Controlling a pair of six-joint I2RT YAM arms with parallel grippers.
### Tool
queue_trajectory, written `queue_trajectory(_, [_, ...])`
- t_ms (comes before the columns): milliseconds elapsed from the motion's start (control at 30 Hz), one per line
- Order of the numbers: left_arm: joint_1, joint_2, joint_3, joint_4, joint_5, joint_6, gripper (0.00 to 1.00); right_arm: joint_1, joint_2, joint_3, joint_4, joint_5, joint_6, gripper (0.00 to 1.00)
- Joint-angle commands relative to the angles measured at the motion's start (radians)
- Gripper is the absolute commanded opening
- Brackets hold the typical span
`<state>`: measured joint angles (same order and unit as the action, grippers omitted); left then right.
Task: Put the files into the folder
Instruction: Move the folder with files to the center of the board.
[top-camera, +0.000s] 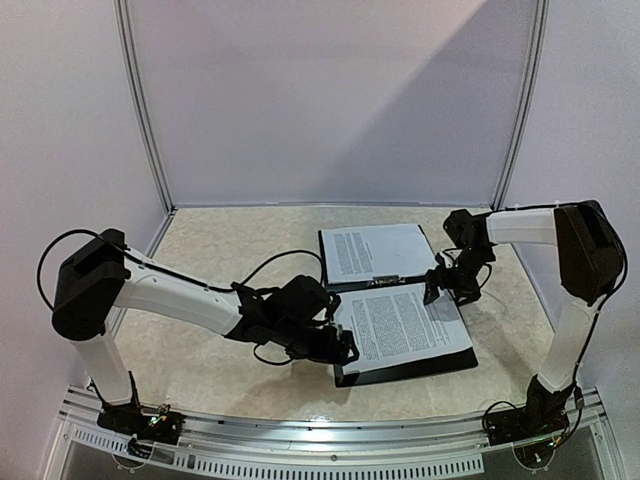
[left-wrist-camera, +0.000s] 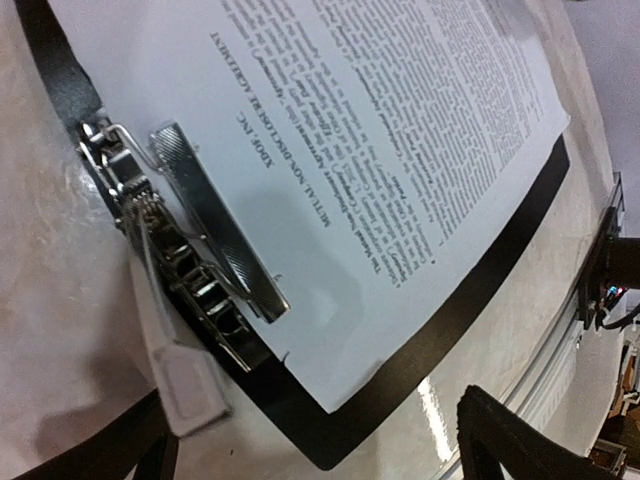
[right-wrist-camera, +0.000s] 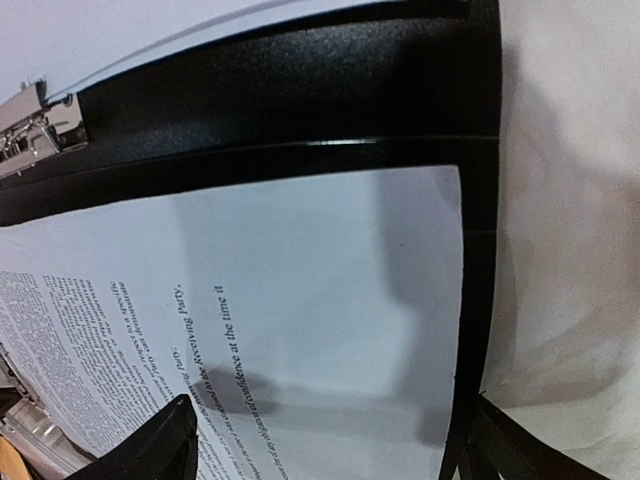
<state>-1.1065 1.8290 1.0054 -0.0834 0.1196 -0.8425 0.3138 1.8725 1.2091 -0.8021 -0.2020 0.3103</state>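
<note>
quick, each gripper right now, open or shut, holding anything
left gripper: open, holding nothing
right gripper: open, holding nothing

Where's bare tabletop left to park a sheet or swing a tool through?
Bare table runs from the left wall to the open folder, beyond the left arm. A narrower strip lies between the folder's near edge and the front rail. Crowded: the folder's middle, with the left tool and right tool at either side.

My table (top-camera: 210, 250): pale mottled top, walled on three sides | lying directly on it: black folder (top-camera: 398, 371), opened flat, right of centre
</note>
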Motion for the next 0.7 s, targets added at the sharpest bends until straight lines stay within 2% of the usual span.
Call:
queue_trajectory(0, [0.017,-0.065,-0.044,-0.037,0.005,-0.005,0.97,0.026,0.075,0.068,0.055,-0.087,0.004,0.87])
queue_trajectory(333, [0.014,-0.108,-0.1,-0.061,-0.001,-0.033,0.95,0.095,0.198,0.214,0.047,-0.09,0.0,0.86])
queue_trajectory(433, [0.014,-0.168,-0.055,-0.171,-0.041,-0.005,0.95,0.099,0.193,0.274,-0.011,0.007,-0.001,0.87])
queue_trajectory(500, [0.02,-0.224,0.011,-0.312,-0.1,0.043,0.95,0.097,0.163,0.293,-0.056,0.118,0.008,0.88])
queue_trajectory(600, [0.061,-0.298,0.121,-0.46,-0.2,0.119,0.96,0.09,-0.008,0.225,-0.008,0.222,0.053,0.9])
queue_trajectory(667, [0.117,-0.317,0.156,-0.512,-0.219,0.136,0.96,0.089,-0.088,0.185,0.03,0.241,0.072,0.9])
